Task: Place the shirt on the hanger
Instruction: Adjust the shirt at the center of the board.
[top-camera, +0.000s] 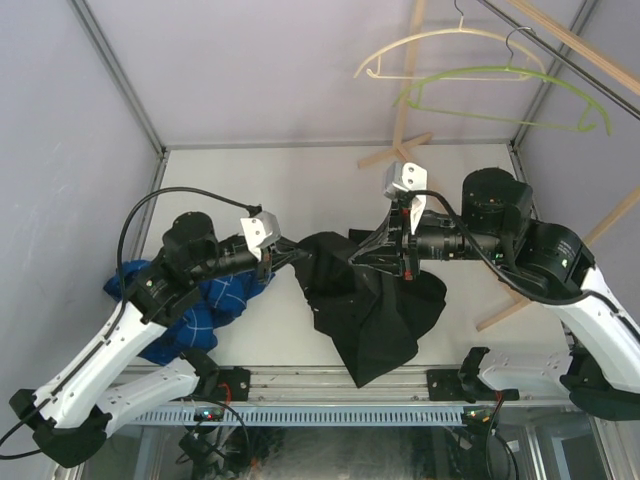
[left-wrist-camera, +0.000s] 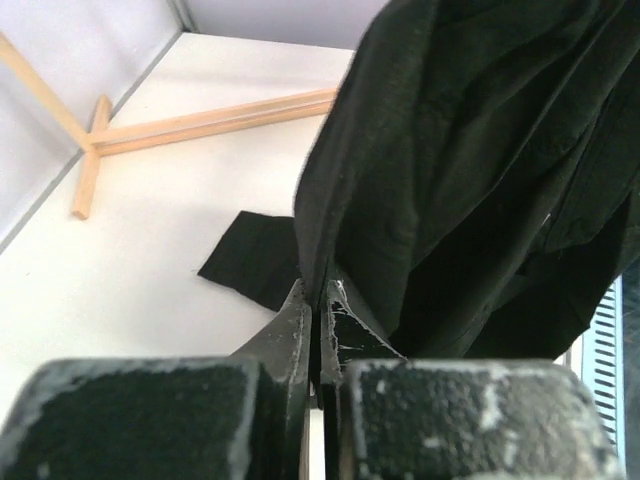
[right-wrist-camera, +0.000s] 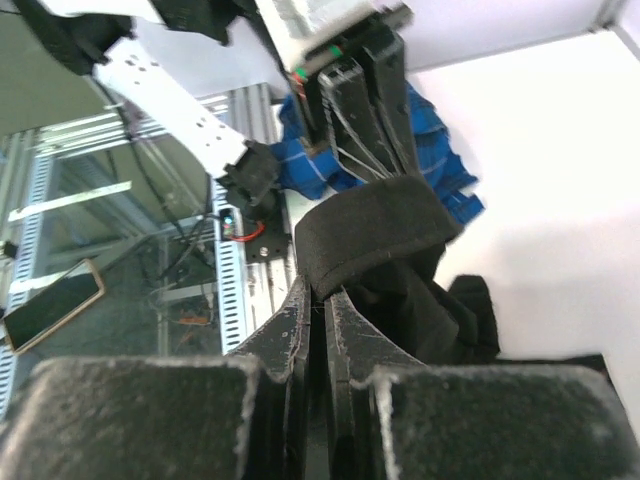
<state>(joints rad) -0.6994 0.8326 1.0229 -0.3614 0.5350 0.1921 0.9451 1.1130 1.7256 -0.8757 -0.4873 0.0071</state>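
1. Currently the shirt (top-camera: 375, 310) hangs bunched between both arms over the table (top-camera: 300, 190) — its long axis runs from the grips down toward the near edge, where the loose end trails.
2. The left claw (top-camera: 293, 253) is clamped on a fabric edge, and the right claw (top-camera: 358, 258) is pinched on a thick fold.
3. Best next, I judge: draw the grips apart to open the neck, then raise it to the hanger (top-camera: 500, 75) — well apart, high behind.

You have the shirt (top-camera: 375, 300) at centre frame, pinched between the left gripper (top-camera: 298, 256) at its left edge and the right gripper (top-camera: 352, 262) at its top. Second shirt (top-camera: 225, 300) lies at left of frame, partly under the left arm (top-camera: 130, 330). The hanger (top-camera: 470, 71) hangs at upper right, with the second hanger (top-camera: 450, 30) just behind it.
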